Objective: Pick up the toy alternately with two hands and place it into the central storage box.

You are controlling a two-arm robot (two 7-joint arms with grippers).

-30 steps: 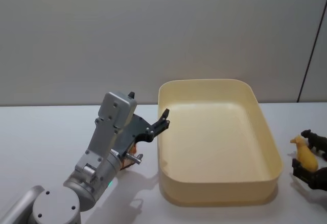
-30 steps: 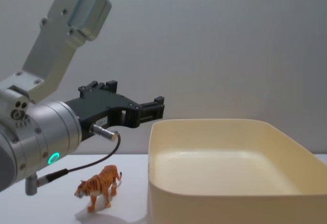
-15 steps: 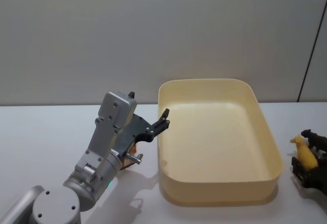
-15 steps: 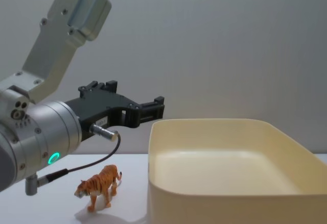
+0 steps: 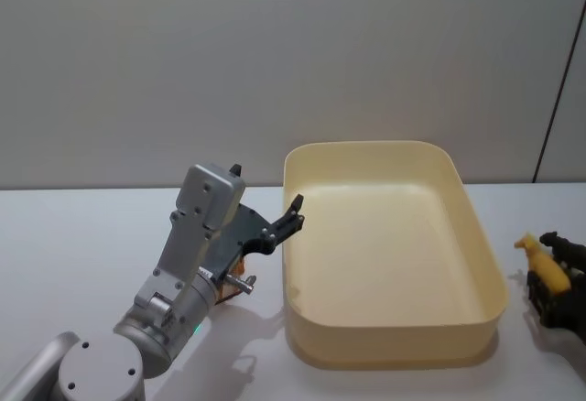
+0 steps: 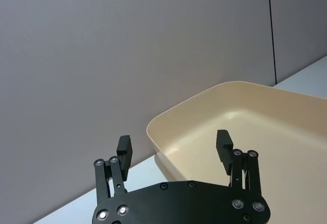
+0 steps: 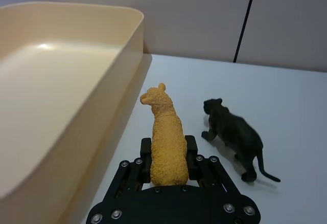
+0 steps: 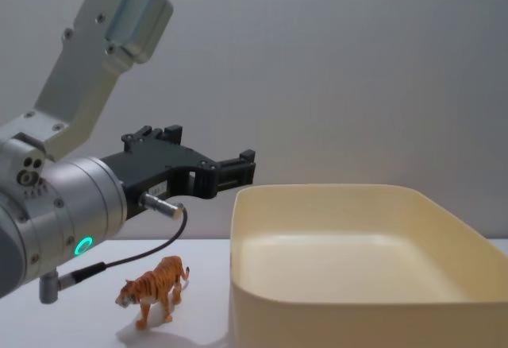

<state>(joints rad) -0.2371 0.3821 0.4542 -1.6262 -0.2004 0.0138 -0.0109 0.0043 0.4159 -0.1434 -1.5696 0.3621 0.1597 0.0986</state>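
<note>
Right gripper (image 7: pixel 168 155) sits low, right of the storage box (image 5: pixel 394 341), fingers clamped on the yellow woolly-textured llama toy (image 7: pixel 164 132); the toy is upright, outside the box. Smooth black panther (image 7: pixel 232 131) stands just right of it on the white table (image 7: pixel 286 106). Left gripper (image 6: pixel 173 144), on a thick silver arm (image 8: pixel 55 213), hovers by the box's left rim above a striped orange tiger (image 8: pixel 155 287), flat fingers apart, empty. Box is cream plastic with rounded corners.
</note>
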